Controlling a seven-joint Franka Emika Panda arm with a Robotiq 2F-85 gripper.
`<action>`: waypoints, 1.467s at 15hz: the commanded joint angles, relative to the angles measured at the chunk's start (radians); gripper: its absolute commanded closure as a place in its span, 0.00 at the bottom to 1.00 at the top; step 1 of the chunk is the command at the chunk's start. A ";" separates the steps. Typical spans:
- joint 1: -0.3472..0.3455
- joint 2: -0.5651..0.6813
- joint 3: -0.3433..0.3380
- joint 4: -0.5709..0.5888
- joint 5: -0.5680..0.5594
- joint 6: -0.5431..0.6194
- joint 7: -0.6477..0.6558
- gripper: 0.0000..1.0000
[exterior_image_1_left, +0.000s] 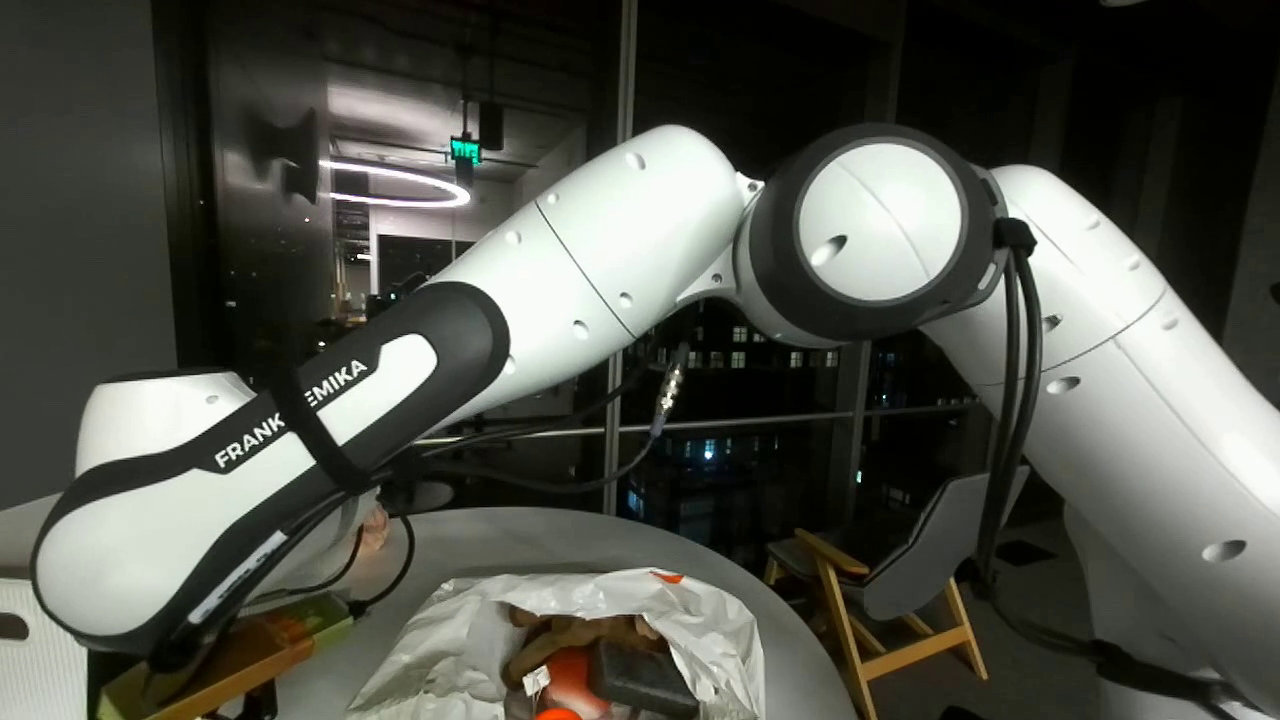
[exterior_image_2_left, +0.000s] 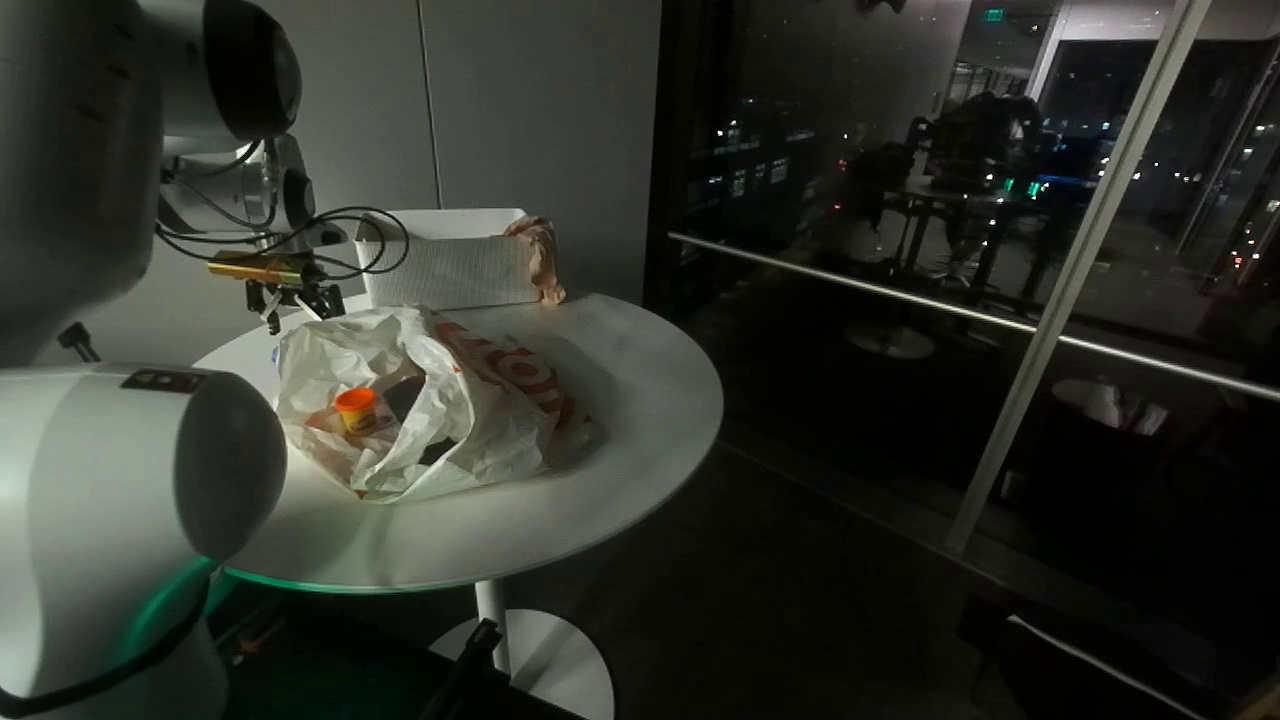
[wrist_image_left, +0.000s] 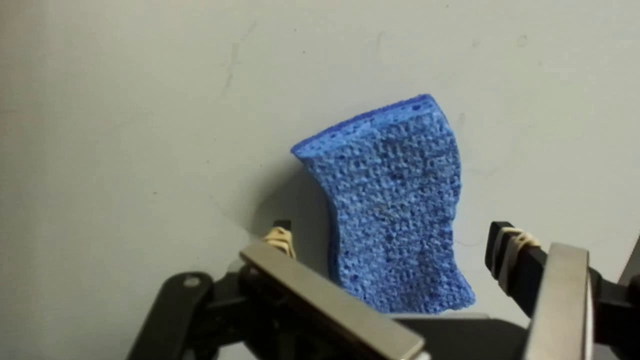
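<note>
My gripper (wrist_image_left: 392, 240) is open and empty in the wrist view, with rubber bands round its black fingertips. A blue sponge (wrist_image_left: 395, 210) with curved-in sides lies on the pale table top between and beyond the fingers. Neither finger appears to touch it. In an exterior view the gripper (exterior_image_2_left: 302, 308) points down above the table's far left part, beside a crumpled white plastic bag (exterior_image_2_left: 490, 410). A small bit of blue, likely the sponge (exterior_image_2_left: 275, 354), shows at the bag's left edge. In an exterior view the arm mostly hides the gripper.
The bag (exterior_image_1_left: 430, 650) holds an orange-lidded yellow tub (exterior_image_2_left: 357, 414), a dark block (exterior_image_1_left: 640, 682) and something brown (exterior_image_1_left: 580, 635). A white ribbed box (exterior_image_2_left: 450, 272) with a tan crumpled piece (exterior_image_2_left: 542, 262) stands at the back of the round table (exterior_image_2_left: 640, 440). A chair (exterior_image_1_left: 920, 560) stands beyond.
</note>
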 joint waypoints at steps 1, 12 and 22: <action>-0.012 -0.008 0.017 -0.002 0.004 -0.050 -0.054 0.01; -0.001 0.036 0.000 -0.002 -0.061 -0.069 -0.127 0.26; 0.011 -0.044 -0.020 -0.055 -0.099 -0.072 -0.092 0.62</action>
